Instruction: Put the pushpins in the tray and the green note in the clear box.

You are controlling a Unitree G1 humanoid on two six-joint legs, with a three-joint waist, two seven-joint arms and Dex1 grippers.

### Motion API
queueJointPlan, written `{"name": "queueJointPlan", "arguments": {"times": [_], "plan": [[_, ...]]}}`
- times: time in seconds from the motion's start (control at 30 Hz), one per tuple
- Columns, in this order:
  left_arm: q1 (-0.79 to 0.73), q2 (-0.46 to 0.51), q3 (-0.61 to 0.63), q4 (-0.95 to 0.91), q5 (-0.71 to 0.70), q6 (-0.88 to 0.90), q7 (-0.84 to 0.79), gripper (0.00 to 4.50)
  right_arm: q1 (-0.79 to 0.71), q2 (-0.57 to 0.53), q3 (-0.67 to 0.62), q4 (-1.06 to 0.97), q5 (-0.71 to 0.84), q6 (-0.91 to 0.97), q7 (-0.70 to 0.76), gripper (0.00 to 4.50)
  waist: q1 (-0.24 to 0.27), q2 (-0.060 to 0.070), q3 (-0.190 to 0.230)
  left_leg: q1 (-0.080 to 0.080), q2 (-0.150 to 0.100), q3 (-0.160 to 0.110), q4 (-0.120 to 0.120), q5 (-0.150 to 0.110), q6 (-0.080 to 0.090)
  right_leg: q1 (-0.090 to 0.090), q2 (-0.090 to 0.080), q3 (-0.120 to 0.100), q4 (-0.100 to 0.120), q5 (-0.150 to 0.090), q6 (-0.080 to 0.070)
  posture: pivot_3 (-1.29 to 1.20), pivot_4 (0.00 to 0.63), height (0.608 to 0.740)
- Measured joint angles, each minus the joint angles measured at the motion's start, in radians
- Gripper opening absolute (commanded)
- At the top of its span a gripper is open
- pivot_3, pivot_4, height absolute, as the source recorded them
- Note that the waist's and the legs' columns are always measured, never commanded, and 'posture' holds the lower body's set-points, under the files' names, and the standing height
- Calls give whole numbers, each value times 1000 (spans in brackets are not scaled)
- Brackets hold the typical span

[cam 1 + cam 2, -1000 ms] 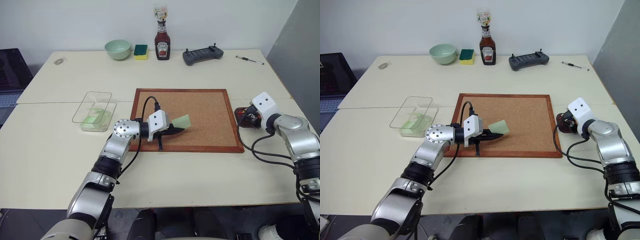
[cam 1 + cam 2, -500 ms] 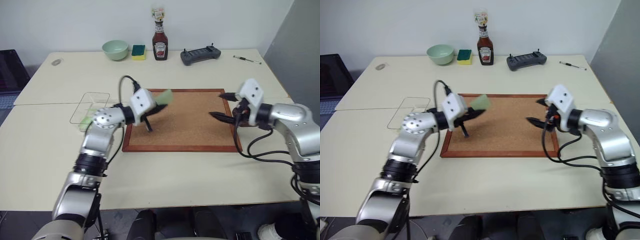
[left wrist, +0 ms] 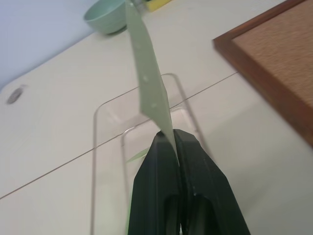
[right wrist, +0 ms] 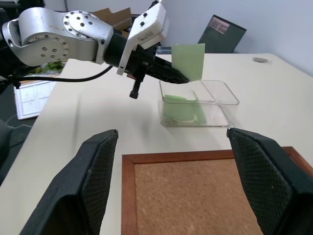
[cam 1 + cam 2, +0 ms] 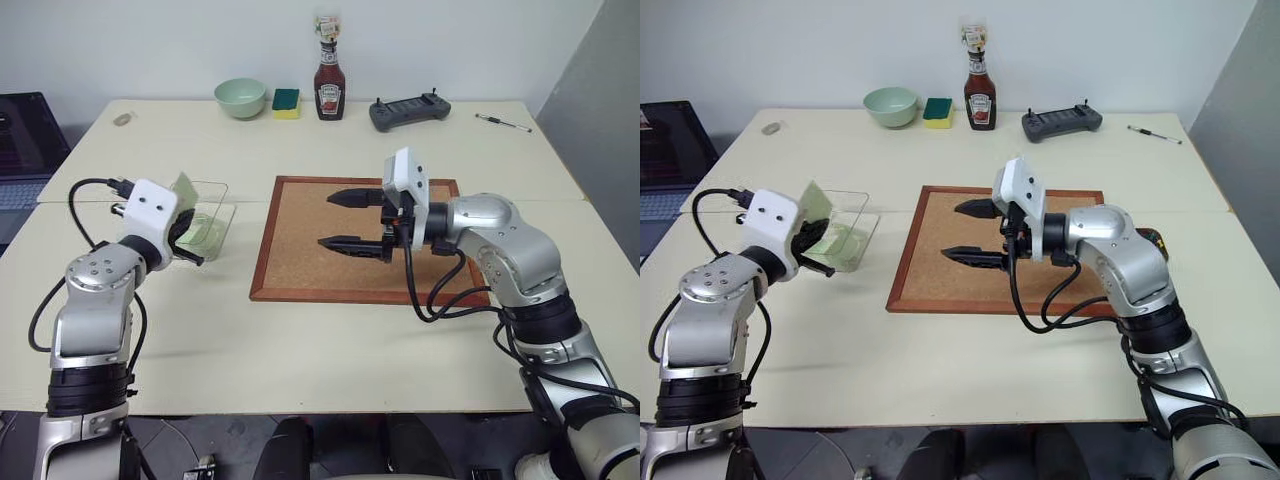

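Observation:
My left gripper (image 5: 186, 238) is shut on the green note (image 5: 184, 190), which stands upright out of the fingers (image 3: 166, 147) at the near left rim of the clear box (image 5: 212, 203). Pale green paper (image 4: 178, 110) lies inside that box. My right gripper (image 5: 330, 219) hangs open and empty over the middle of the cork board (image 5: 300, 270), pointing toward the box. A sliver of the dark reddish tray (image 5: 1151, 238) peeks out behind my right forearm. The pushpins are hidden from me.
Along the table's far edge stand a pale green bowl (image 5: 240, 97), a green-and-yellow sponge (image 5: 285, 101), a ketchup bottle (image 5: 328, 85), a dark controller (image 5: 407, 111) and a pen (image 5: 500, 121). A laptop (image 5: 20, 140) sits at the far left.
My left arm swung left, carrying the green note from over the cork board to the clear box. My right arm swung left from the tray to over the cork board, jaws open.

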State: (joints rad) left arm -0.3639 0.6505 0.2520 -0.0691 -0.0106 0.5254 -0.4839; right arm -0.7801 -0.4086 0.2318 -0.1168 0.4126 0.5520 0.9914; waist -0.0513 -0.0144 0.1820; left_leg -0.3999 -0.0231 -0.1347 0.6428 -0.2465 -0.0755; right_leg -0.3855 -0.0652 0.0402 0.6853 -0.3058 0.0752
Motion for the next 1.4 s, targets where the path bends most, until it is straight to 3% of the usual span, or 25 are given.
{"name": "queueJointPlan", "arguments": {"times": [0.17, 0.53, 0.9, 1.1, 1.33, 1.4], "plan": [[0, 4, 12, 37, -10, 7, 36, 0, 0, 9, 17, 2, -10, 0, 0, 3778, -3, 0, 0, 0, 0, 0, 0, 0, 0, -1, 0, 0, 1, 0, 0, 0, 150, 740], [-52, -11, 50, 121, -85, 35, 77, 2204, 0, 11, 19, -6, -10, 14, -16, 3798, -5, 0, 0, 0, 0, 1, 0, 0, 0, -2, 0, 0, 3, 0, 0, 0, 150, 740], [-61, 44, 9, 128, -64, 16, 63, 4277, 0, 6, 17, -7, -10, 25, -30, 3798, -6, 0, 0, 0, 0, 1, 0, 0, 0, -3, 0, 0, 3, 0, -1, 0, 150, 740], [-60, 1, 33, 152, -97, 50, 102, 4277, 0, 5, 17, -7, -10, 25, -32, 3798, -6, 0, 0, 0, 0, 1, 0, 0, 0, -3, 0, 0, 4, 0, -1, 0, 150, 740], [-34, 32, -12, 152, -56, 4, 100, 4277, 0, 0, 17, -7, -10, 25, -33, 3798, -6, 0, 0, 0, 0, 1, 0, 0, 0, -3, 0, 1, 4, 0, -1, 0, 150, 740], [-58, -8, 25, 152, -102, 37, 105, 4277, 0, -2, 17, -7, -10, 25, -35, 3798, -5, 0, 0, 0, 0, 1, 0, 0, 0, -3, 0, 1, 4, 0, -1, 0, 150, 740]]}}
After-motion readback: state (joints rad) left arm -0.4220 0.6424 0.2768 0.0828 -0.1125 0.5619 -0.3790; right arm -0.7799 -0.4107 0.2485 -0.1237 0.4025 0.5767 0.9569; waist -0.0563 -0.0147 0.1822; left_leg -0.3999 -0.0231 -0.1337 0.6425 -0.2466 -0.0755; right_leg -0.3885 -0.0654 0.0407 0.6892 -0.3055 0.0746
